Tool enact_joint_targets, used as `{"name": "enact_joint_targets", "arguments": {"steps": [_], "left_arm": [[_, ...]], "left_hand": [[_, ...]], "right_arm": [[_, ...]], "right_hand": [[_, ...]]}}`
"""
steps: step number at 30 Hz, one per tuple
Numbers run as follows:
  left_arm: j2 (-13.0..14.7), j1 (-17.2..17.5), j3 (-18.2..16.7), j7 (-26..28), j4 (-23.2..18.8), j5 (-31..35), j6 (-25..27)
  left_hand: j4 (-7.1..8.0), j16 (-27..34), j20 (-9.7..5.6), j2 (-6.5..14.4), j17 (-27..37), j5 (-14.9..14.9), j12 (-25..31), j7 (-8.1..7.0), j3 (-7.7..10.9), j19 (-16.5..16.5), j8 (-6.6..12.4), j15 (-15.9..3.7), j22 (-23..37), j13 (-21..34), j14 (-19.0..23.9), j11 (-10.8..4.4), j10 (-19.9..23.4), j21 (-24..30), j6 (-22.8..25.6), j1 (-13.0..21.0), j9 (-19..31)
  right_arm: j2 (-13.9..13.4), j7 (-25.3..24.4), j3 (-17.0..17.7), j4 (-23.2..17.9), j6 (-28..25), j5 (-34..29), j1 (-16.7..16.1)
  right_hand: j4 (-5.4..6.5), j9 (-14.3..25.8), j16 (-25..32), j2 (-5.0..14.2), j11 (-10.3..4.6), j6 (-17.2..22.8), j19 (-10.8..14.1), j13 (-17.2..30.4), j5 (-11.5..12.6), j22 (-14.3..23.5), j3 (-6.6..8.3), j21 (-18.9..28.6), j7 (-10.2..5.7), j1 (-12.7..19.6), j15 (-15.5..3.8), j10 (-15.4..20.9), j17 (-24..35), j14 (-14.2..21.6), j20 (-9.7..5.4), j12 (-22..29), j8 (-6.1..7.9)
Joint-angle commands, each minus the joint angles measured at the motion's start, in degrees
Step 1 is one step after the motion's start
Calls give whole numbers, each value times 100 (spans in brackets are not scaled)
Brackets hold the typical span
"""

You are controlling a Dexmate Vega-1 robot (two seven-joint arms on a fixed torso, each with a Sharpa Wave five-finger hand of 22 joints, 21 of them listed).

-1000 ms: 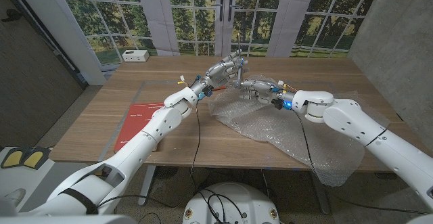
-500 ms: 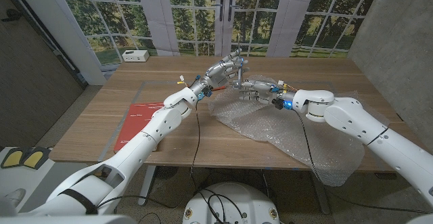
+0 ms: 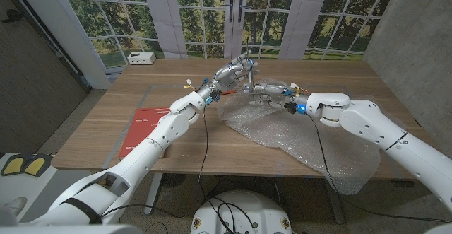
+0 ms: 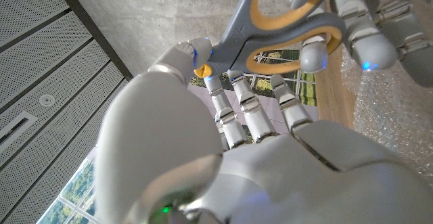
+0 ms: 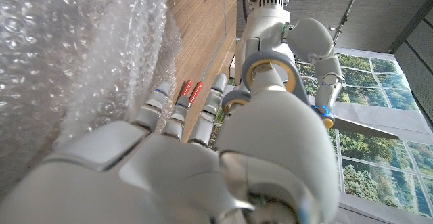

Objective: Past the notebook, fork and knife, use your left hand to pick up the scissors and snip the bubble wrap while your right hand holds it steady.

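No legible text on anything.

Bubble wrap [image 3: 296,131] spreads over table's [image 3: 169,138] right half, overhanging front edge. Notebook [image 3: 141,128] near left edge. Both hands meet above wrap's back-left corner: left hand [image 3: 234,73] beside right hand [image 3: 263,91]. Small box [image 3: 141,58] at back-left corner.

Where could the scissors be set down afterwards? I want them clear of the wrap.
Bare wood lies between the red notebook and the bubble wrap, and along the far edge beside the white box. It is crowded where both robot hands meet at the scissors.
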Motion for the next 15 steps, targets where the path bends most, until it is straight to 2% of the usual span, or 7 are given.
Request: {"name": "enact_joint_targets", "arguments": {"steps": [1, 5, 6, 7, 11, 13, 15], "left_arm": [[29, 48, -31, -10, -63, -10, -67], [34, 62, -31, 1, -88, -10, -76], [37, 67, -31, 12, -98, -11, -72], [37, 67, -31, 1, -97, -19, -71], [53, 83, -28, 47, -137, -3, -65], [64, 87, -28, 42, -145, -5, -63], [75, 93, -30, 56, -159, -6, -53]], "left_hand": [[15, 29, 0, 137, 29, -27, 410, -16, 5, -6, 8, -722, 14, 21, -15, -113, 108, 25, -30, 99, 23], [23, 25, -2, 137, 26, -30, 412, -19, 4, -10, 10, -730, 14, 25, -19, -117, 105, 23, -28, 92, 23], [24, 26, 0, 135, 26, -32, 412, -16, 1, -17, 10, -732, 14, 26, -18, -117, 104, 20, -28, 90, 23], [27, 31, 0, 133, 29, -37, 412, -15, -7, -18, 10, -736, 14, 21, -14, -120, 109, 20, -28, 86, 23], [30, 29, 5, 145, 30, -39, 411, -22, -2, -27, 10, -743, 14, 16, -21, -120, 112, 17, -28, 91, 23], [29, 28, 3, 142, 27, -41, 408, -20, -4, -28, 10, -747, 14, 11, -22, -128, 112, 17, -28, 92, 23], [30, 32, 1, 144, 29, -45, 408, -20, -7, -29, 10, -748, 14, 12, -16, -126, 112, 16, -29, 94, 23]], "right_arm": [[-92, 24, 46, -133, -92, 64, 40], [-134, 105, 70, -169, -107, 116, 51], [-134, 83, 92, -180, -152, 179, 46], [-155, 106, 81, -191, -131, 139, 52], [-174, 154, 114, -193, -139, 220, 36], [-187, 189, 119, -193, -148, 248, 38], [-192, 198, 139, -200, -199, 329, 43]], "right_hand": [[-6, 151, 75, -2, 25, -41, 312, 198, -32, 29, -39, 80, 19, -72, -13, 43, 41, 233, -5, 118, 78], [-12, 284, 136, 28, 18, -84, 682, 406, -33, 54, -34, 170, 9, -76, -182, 29, 80, 439, 140, 255, 106], [-13, 333, 150, 59, 11, -91, 727, 485, -31, 67, -22, 171, 11, -70, -343, -14, 108, 467, 203, 297, 119], [-10, 358, 170, 73, -1, -93, 759, 528, -33, 72, -19, 176, 7, -73, -377, -13, 126, 509, 216, 331, 127], [-16, 423, 201, 95, -10, -40, 776, 636, -37, 83, -9, 165, 17, -67, -409, -15, 175, 566, 241, 424, 175], [-38, 523, 205, 76, -6, 9, 795, 788, -48, 92, -13, 152, 37, -54, -346, -232, 240, 544, 259, 470, 250], [-57, 650, 194, 64, 79, 147, 794, 957, -54, 99, -12, 131, 83, -38, -315, -498, 307, 489, 273, 512, 384]]}}
